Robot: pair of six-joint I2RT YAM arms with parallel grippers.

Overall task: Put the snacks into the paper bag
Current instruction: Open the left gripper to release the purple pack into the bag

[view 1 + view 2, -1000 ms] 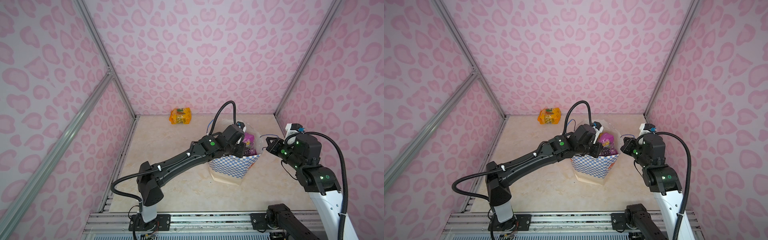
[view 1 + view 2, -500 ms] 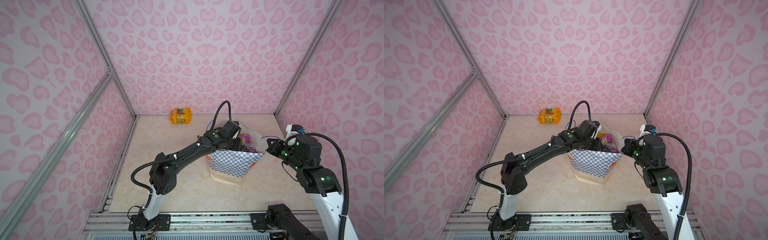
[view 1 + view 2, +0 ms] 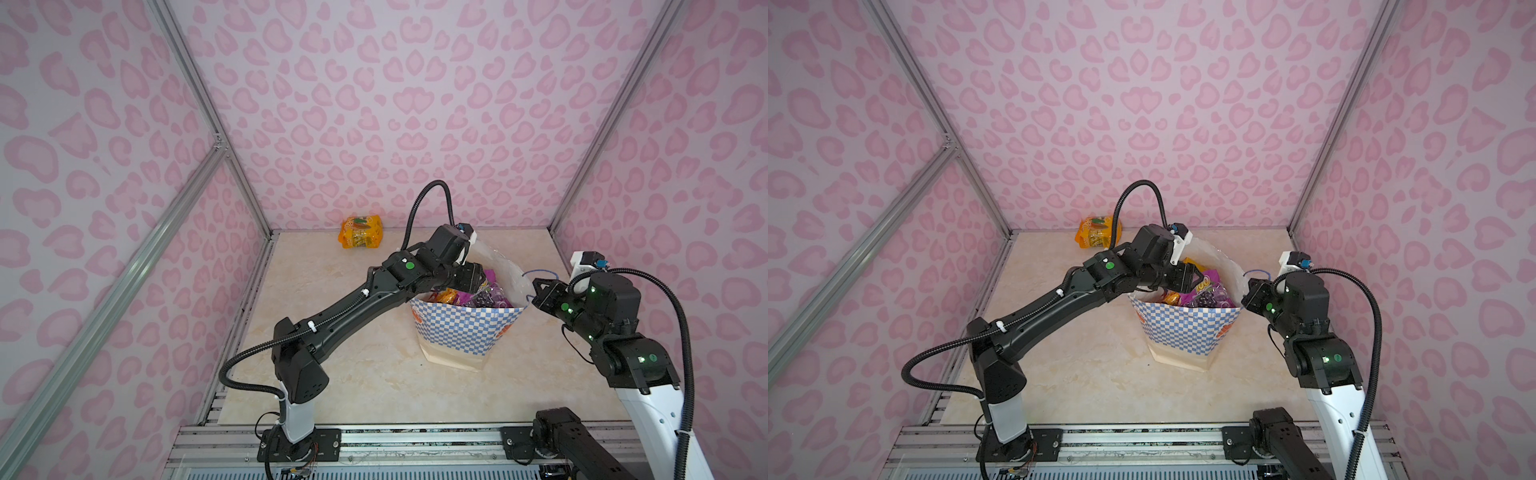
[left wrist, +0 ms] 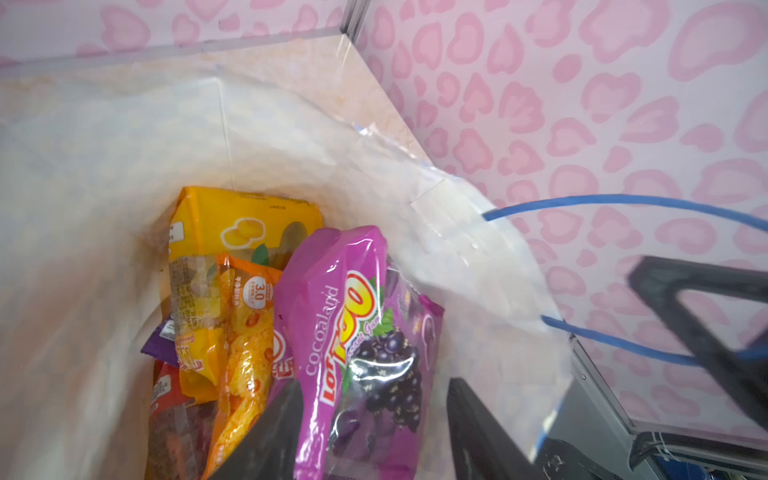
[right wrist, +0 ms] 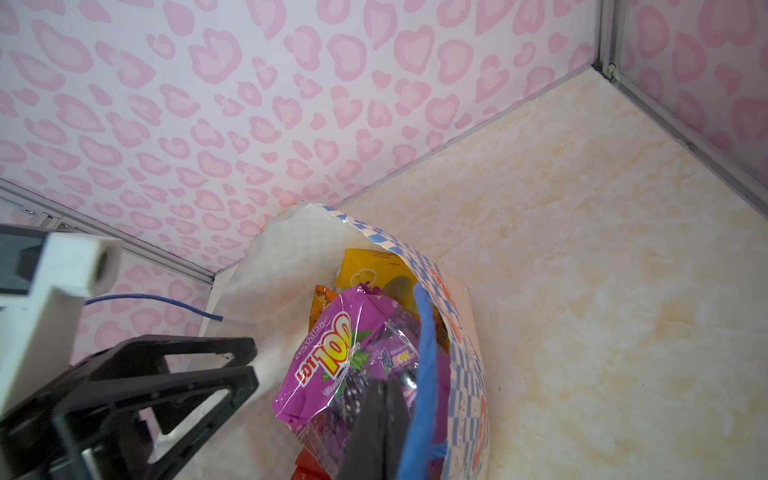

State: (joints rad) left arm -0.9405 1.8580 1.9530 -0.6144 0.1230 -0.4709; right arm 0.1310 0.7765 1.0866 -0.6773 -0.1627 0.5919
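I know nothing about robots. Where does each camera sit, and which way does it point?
Top views: high in front, looking down into the pink booth; left arm and right arm flank the paper bag.
Left wrist: on the left arm, peering into the bag; open left tool straddles the purple packet.
Right wrist: on the right arm, looking into the bag's mouth; right tool shut on the blue cord handle.
Shared: both wrist views show the purple packet; both top views, the orange packet outside.

I worked inside a small robot test cell. Pink heart-print walls [image 3: 374,104] on aluminium posts [image 3: 199,104] boxed in a marbled tabletop [image 3: 374,382], and my left arm [image 3: 353,307] stood on a slotted metal rail [image 3: 415,440].
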